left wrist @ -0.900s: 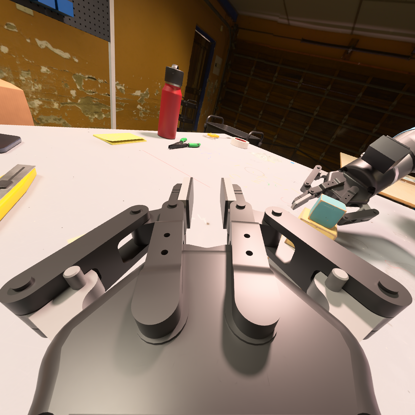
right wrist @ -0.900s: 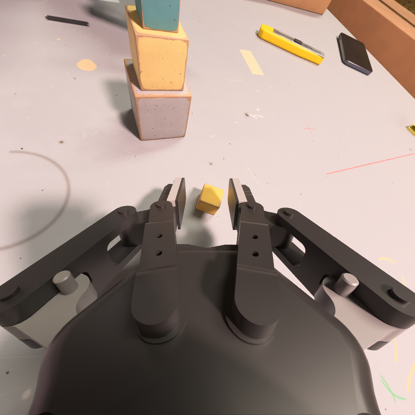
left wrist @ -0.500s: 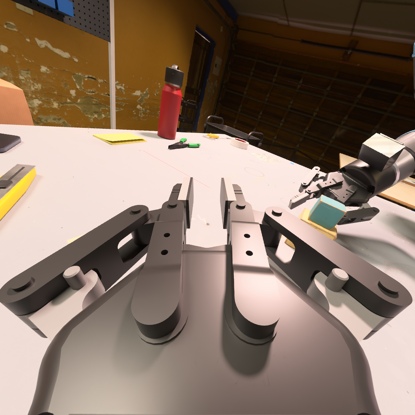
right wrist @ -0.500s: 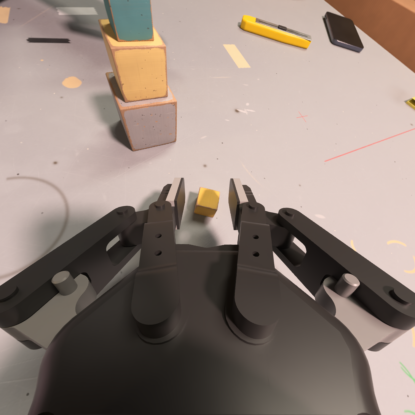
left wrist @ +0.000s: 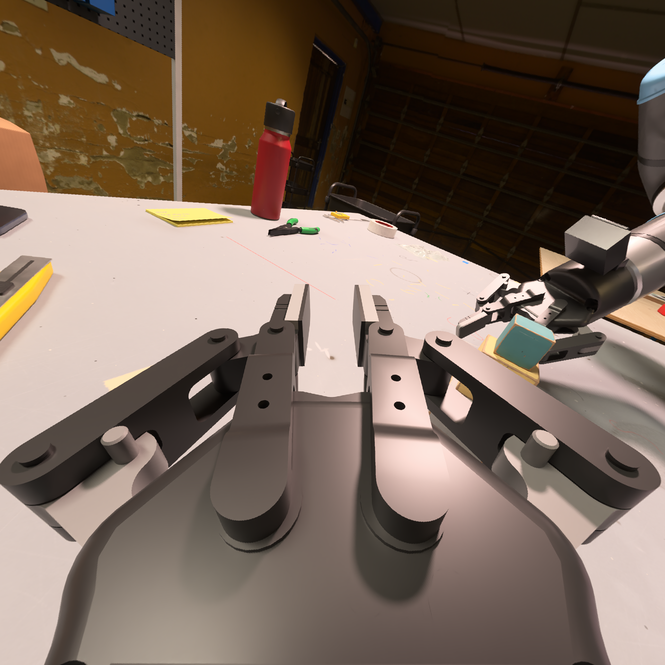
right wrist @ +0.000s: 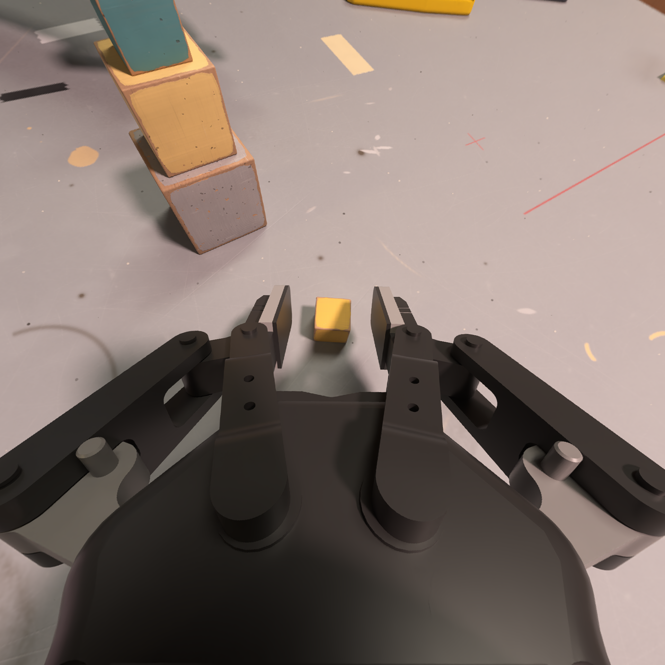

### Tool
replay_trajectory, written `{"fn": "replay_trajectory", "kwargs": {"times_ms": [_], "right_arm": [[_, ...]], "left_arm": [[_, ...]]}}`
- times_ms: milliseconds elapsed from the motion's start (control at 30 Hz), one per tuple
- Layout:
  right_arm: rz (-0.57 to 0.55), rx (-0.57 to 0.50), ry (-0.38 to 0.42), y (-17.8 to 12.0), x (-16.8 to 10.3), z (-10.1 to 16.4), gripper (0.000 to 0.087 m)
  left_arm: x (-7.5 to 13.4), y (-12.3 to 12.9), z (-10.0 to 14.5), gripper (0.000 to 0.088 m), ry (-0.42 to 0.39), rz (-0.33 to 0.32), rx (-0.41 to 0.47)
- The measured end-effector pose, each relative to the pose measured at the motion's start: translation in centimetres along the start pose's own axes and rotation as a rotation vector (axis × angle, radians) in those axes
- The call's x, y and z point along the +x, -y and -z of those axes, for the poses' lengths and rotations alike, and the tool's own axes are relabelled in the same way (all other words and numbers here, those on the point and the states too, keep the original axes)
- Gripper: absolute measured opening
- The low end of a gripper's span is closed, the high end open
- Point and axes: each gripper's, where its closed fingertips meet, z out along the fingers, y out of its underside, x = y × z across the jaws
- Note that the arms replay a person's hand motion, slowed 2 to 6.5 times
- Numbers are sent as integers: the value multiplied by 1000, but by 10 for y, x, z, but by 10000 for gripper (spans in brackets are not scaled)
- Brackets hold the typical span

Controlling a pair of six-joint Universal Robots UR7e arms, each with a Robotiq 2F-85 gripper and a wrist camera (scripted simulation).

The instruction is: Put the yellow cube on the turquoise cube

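A small yellow cube (right wrist: 331, 319) lies on the table between the fingers of my right gripper (right wrist: 331, 316), which is open and above it, not touching. At upper left stands a stack: a turquoise cube (right wrist: 144, 32) on a larger yellow block (right wrist: 180, 118) on a grey block (right wrist: 216, 205). In the left wrist view the turquoise cube (left wrist: 523, 345) tops the stack at the right, with the right gripper (left wrist: 518, 316) behind it. My left gripper (left wrist: 331, 324) is open and empty over bare table.
A red bottle (left wrist: 271, 162), yellow notepad (left wrist: 189, 216), green-handled pliers (left wrist: 293, 228) and tape roll (left wrist: 382, 227) lie at the far side. A yellow utility knife (left wrist: 21, 291) lies at left, and shows in the right wrist view (right wrist: 410, 1).
My right gripper has turned and shifted so the small yellow cube is squared and centred between its fingers; the stack slid left and tilted in view. The left gripper has moved very slightly.
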Motion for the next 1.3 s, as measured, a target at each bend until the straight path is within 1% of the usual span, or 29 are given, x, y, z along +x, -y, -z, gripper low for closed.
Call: {"fn": "replay_trajectory", "kwargs": {"times_ms": [167, 267, 433, 733, 967, 1300], "right_arm": [[-29, -26, -13, -3, 0, -3, 462], [-34, -38, -34, -4, 4, -2, 478], [-45, -52, -41, -6, 4, -4, 492], [-36, -71, -31, -7, 2, -6, 493], [-28, -119, -22, -13, -1, -10, 489], [-22, -172, -46, -19, 3, -12, 446]], "left_arm": [[0, 0, 0, 219, 0, 1, 3], [0, 1, 0, 213, -1, -2, 5], [1, 1, 1, 197, -3, -5, 7], [0, 1, 0, 193, -3, -2, 4], [1, 1, 1, 190, -2, -5, 7], [2, 1, 1, 172, -1, -17, 7]]}}
